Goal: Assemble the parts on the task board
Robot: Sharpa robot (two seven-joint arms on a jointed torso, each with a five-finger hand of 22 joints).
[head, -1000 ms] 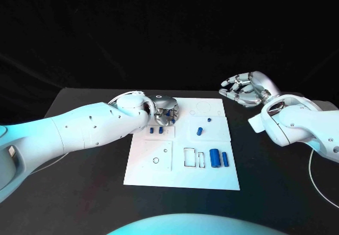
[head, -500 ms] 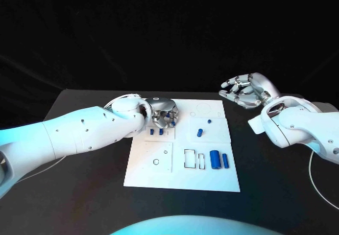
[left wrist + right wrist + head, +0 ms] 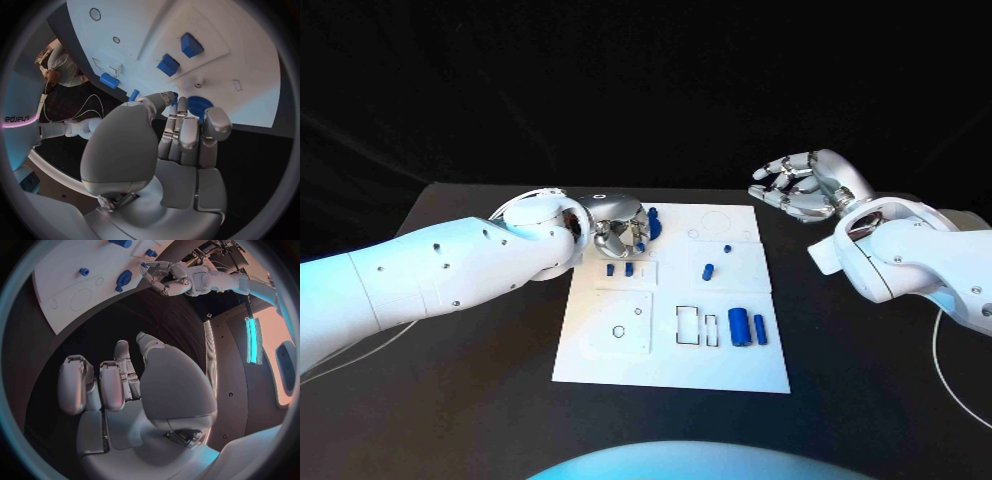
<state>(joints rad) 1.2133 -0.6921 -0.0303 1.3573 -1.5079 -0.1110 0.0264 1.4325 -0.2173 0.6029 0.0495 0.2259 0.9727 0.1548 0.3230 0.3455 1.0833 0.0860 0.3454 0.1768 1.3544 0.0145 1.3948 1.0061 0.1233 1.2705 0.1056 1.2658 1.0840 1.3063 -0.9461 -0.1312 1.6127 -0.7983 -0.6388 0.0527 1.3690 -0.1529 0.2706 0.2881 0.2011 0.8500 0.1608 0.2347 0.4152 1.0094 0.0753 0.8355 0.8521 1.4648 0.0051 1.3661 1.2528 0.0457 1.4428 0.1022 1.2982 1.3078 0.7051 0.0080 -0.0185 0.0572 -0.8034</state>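
Observation:
The white task board (image 3: pixel 625 350) lies in the middle of the black table. My left hand (image 3: pixel 619 230) hovers over its far left corner and pinches a blue cylindrical part (image 3: pixel 651 222), and the left wrist view shows a blue round part (image 3: pixel 199 106) on the board beyond the fingertips. Two small blue parts (image 3: pixel 619 268) stand just below that hand. Another blue part (image 3: pixel 708 268) lies mid-board, and two larger blue cylinders (image 3: pixel 749 326) lie near the right edge. My right hand (image 3: pixel 802 184) hangs off the board's far right corner, fingers apart, holding nothing.
Rectangular cut-outs (image 3: pixel 691 322) and a small ring (image 3: pixel 617 329) mark the board's near half. A tiny blue peg (image 3: pixel 728 246) stands on the right side. Black table (image 3: pixel 459 390) surrounds the board. A thin cable (image 3: pixel 949 380) runs along the right.
My left hand has drawn back toward the board's far left corner and turned, uncovering the round blue part on the board. The right hand has hardly shifted.

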